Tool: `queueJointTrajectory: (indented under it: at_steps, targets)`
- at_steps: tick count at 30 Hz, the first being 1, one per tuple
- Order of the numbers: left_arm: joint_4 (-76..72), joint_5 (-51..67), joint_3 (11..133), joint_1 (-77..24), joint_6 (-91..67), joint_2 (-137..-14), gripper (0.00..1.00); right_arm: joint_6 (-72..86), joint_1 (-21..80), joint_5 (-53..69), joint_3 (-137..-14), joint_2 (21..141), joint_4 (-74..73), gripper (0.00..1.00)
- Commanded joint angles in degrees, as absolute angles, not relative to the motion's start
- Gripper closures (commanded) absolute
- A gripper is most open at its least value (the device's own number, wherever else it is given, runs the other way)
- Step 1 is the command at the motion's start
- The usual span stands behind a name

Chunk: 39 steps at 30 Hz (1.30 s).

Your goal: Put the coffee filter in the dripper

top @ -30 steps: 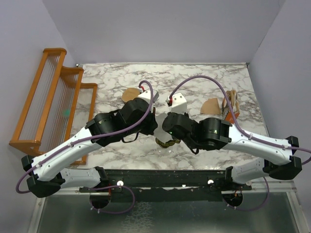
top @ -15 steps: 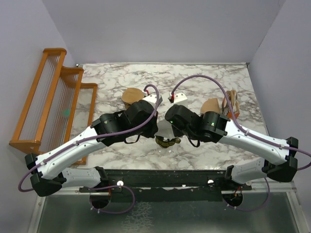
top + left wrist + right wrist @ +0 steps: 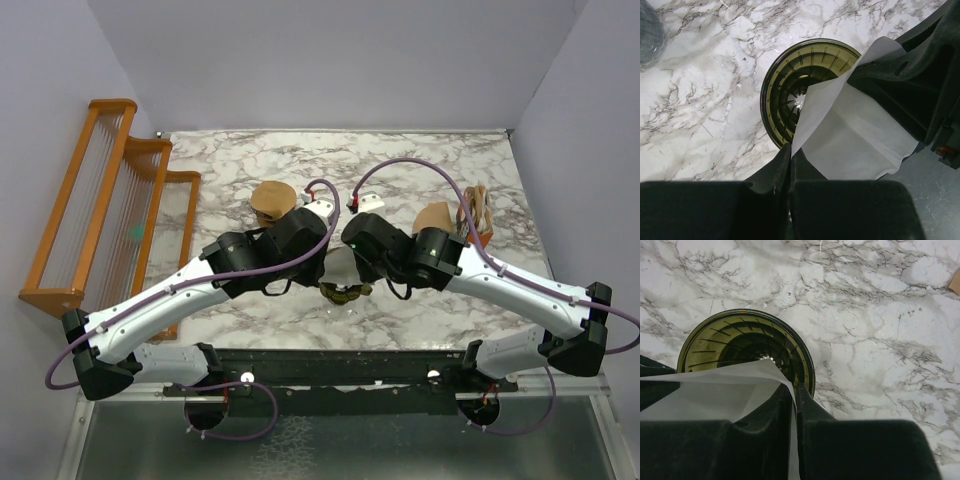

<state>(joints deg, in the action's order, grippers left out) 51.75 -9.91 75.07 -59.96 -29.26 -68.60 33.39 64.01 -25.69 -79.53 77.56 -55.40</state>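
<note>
- Both arms have moved down vs 1 s ago, wrists now lower over the dark olive-green translucent cone-shaped dripper (image 3: 790, 85).
- White paper coffee filter (image 3: 850, 135) hangs over dripper's mouth (part of rim covered), partly flattened, not seated.
- left gripper (image 3: 790, 156): fingers pressed together, pinching filter's edge.
- right gripper (image 3: 794, 402): likewise pinching filter's other edge, over dripper rim.
- Dripper upright on white marble table (image 3: 880, 315).

Counting now: two grippers, left gripper (image 3: 790, 152) and right gripper (image 3: 793, 392), one coffee filter (image 3: 850, 135) between them, one dripper (image 3: 785, 85) just below. Farther out from the left gripper, one brown disc (image 3: 272, 197) and one wooden rack (image 3: 112, 105); beyond the right gripper, one tan paper piece (image 3: 435, 215).
</note>
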Motion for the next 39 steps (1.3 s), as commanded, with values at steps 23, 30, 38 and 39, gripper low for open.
queueJointTrajectory:
  at_steps: [23, 30, 38, 39]
  targets:
    - [53.44, -13.62, 80.93, -59.60, -27.87, -68.56, 0.49, 33.32, 63.18, -25.69, -84.73, 75.84, -53.30, 0.57]
    - [53.52, -17.49, 81.65, -59.59, -27.93, -67.38, 0.43, 31.90, 63.19, -25.83, -89.85, 76.22, -53.88, 0.54]
    - [53.53, -24.19, 81.50, -59.46, -28.90, -64.32, 0.41, 30.59, 63.19, -23.08, -92.21, 76.48, -53.26, 0.54]
    - [53.53, -24.73, 81.36, -59.50, -28.96, -63.95, 0.41, 30.54, 63.19, -22.88, -92.20, 76.47, -53.26, 0.55]
